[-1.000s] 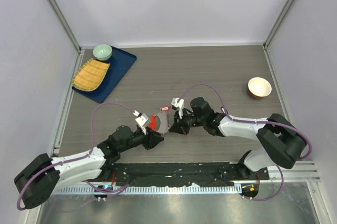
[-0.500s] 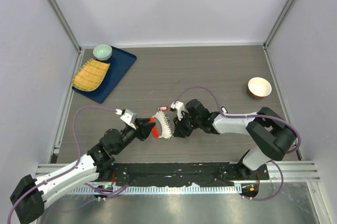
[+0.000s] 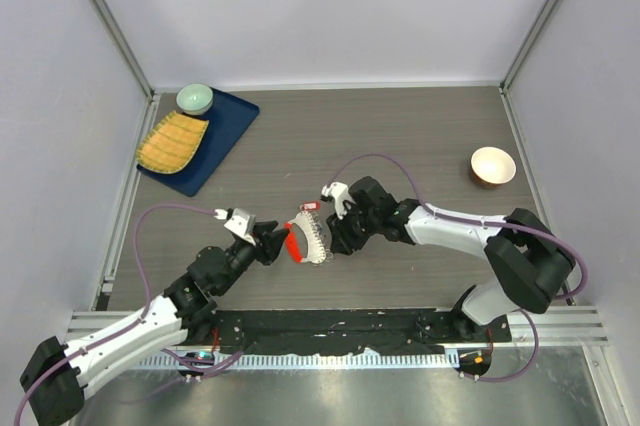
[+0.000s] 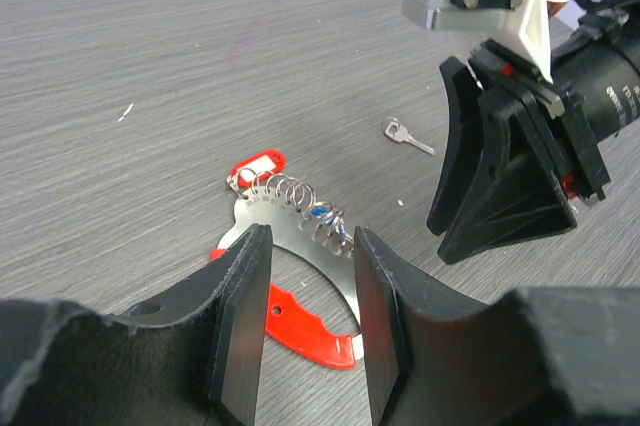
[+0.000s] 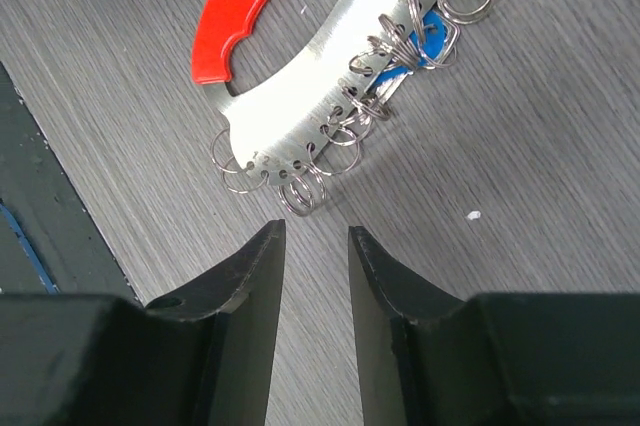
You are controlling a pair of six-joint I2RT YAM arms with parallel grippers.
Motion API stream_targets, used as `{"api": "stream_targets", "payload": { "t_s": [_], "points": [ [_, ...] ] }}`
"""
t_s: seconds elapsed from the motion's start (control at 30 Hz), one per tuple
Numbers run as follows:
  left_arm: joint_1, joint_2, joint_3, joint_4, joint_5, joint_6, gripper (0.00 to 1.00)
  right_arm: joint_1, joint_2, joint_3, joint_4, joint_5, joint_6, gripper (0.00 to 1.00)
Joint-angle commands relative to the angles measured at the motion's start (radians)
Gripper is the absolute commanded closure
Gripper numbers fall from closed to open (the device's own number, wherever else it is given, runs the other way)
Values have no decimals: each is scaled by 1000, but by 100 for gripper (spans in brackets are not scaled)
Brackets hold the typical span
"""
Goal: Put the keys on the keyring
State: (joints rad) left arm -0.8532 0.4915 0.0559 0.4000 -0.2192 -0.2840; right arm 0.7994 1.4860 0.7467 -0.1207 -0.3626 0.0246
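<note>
left claw [image 3: 273, 243], right claw [image 3: 334, 239] — keyring [image 3: 307, 237] between, on table [image 3: 400, 136]

Nothing really readable here, just tiny engraved marks by the holes along the keyring [image 5: 330, 56], way too small to make out.

i see a grey wood-grain worktop [image 3: 400, 126]; on it lie the keyring [image 3: 305, 236] near the middle, a silver key [image 4: 407, 135], a blue tray [image 3: 225, 134] far left, a bowl [image 3: 493, 166] right.
</note>
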Motion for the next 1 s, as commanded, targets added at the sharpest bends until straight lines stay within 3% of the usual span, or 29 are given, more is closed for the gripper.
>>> {"api": "stream_targets", "payload": {
  "t_s": [0.0,0.37,0.97],
  "points": [
    [-3,7,-13,11,9,17,58,4,42,69,-42,-35,43,62],
    [-3,-27,-16,-10,12,13,57,4,140,63,16,-84,195,64],
    [-3,-28,-13,-16,20,11,57,11,174,69,32,-87,244,74]
  ]
}}
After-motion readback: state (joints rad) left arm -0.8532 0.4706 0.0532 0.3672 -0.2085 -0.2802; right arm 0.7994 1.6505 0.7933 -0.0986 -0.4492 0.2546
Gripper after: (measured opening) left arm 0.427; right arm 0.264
